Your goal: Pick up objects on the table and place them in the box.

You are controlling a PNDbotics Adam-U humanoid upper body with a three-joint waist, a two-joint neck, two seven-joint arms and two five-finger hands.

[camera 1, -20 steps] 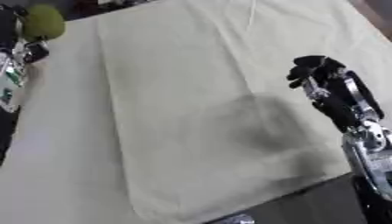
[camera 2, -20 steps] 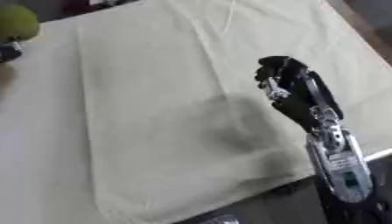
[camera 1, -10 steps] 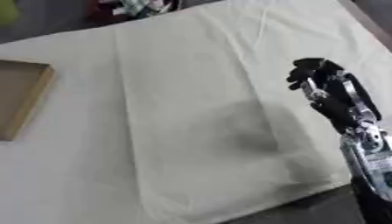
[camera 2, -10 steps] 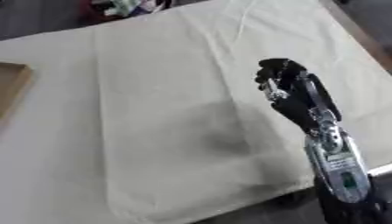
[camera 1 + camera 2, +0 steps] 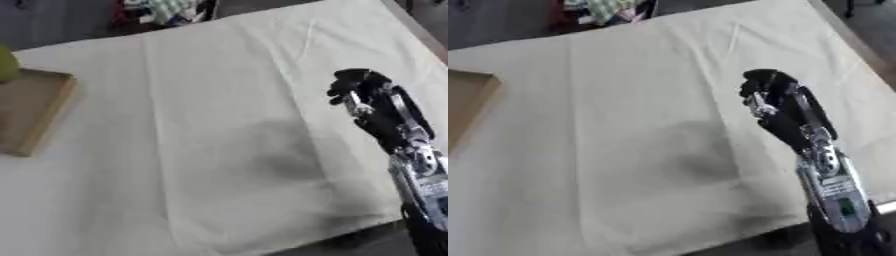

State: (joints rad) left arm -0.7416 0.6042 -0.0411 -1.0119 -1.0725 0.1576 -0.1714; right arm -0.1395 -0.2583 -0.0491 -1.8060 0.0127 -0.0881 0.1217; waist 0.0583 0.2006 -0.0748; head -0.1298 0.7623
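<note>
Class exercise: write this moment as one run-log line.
right hand: raised over cloth, fingers curled, holding nothing | left hand: not in view | box: at left edge | green object: by box's far corner

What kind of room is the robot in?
Probably a workroom or lab, not a kitchen. A table covered with a cream cloth holds a shallow cardboard box, the robot's right hand hovers above it, and colourful clutter sits beyond.

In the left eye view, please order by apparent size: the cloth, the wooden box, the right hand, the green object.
1. cloth, covers most of the view.
2. wooden box, cut by the left edge.
3. right hand, fingers curled, empty; nearer the camera, so the ranking against the box is unsure.
4. green object, only partly visible.
</note>
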